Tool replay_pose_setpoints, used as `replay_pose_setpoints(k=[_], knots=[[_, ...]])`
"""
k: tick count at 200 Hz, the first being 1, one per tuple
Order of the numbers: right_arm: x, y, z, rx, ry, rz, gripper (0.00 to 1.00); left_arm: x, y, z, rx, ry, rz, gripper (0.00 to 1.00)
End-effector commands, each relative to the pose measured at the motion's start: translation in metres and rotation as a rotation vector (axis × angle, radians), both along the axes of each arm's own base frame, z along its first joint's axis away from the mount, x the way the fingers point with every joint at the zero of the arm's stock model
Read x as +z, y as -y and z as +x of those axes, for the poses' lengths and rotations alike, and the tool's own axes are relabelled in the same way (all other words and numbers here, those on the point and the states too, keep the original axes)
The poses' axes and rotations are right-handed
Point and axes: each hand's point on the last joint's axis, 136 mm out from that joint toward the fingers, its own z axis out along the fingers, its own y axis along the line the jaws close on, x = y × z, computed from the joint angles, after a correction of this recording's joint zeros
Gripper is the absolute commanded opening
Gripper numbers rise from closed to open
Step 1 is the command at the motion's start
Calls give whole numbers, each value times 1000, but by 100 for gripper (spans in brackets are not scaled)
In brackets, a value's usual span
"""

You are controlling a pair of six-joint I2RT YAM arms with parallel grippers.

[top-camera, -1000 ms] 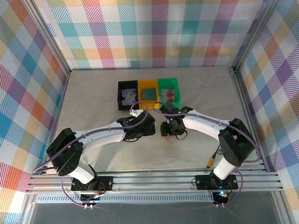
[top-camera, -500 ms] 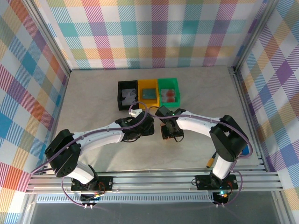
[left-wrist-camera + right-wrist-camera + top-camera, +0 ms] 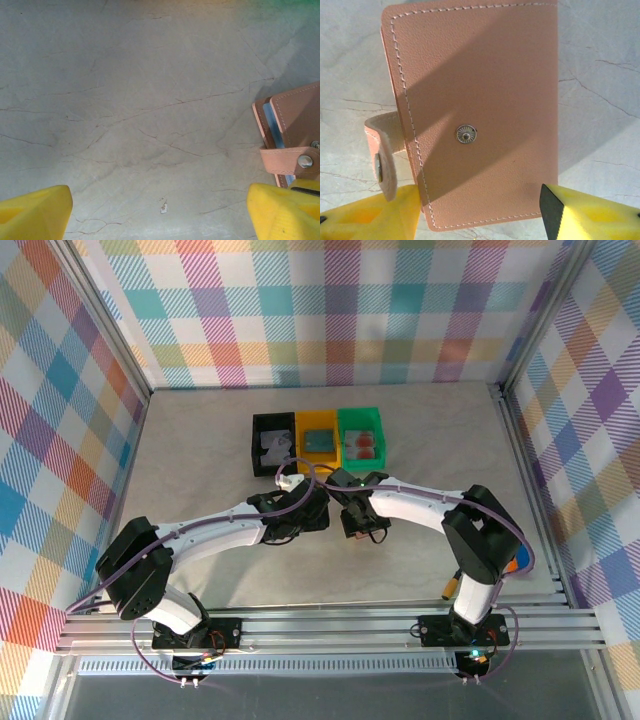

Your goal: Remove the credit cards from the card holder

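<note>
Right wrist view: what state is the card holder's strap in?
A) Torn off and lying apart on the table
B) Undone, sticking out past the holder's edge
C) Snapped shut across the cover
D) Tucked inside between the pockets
B: the strap curls out beside the left edge of the card holder with its own snap showing, and the matching stud on the cover is bare.

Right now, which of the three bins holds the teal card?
The yellow bin, middle of the row, holds the teal card. The black bin holds a grey-white one, the green bin a pale, red-spotted one.
</note>
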Motion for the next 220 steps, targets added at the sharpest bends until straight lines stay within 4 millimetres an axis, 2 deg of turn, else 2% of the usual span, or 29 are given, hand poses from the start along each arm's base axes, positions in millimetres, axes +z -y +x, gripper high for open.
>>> replay_pose_setpoints(k=[1,53,85,124,170,220], knots=[[3,-3,0,34,2,-16,65,4,-9,-1,2,14,28,90],[-4,1,2,36,3,-68,66,3,-7,-1,2,9,25,90],[2,1,2,38,31,-57,66,2,-8,-1,3,10,30,90],[-2,2,4,44,27,-92,61,2,-7,-1,3,8,28,90],[-1,4,3,45,30,-88,48,4,-10,-1,5,11,36,90],[1,2,1,52,24,-76,24,4,-10,-2,7,14,35,90]])
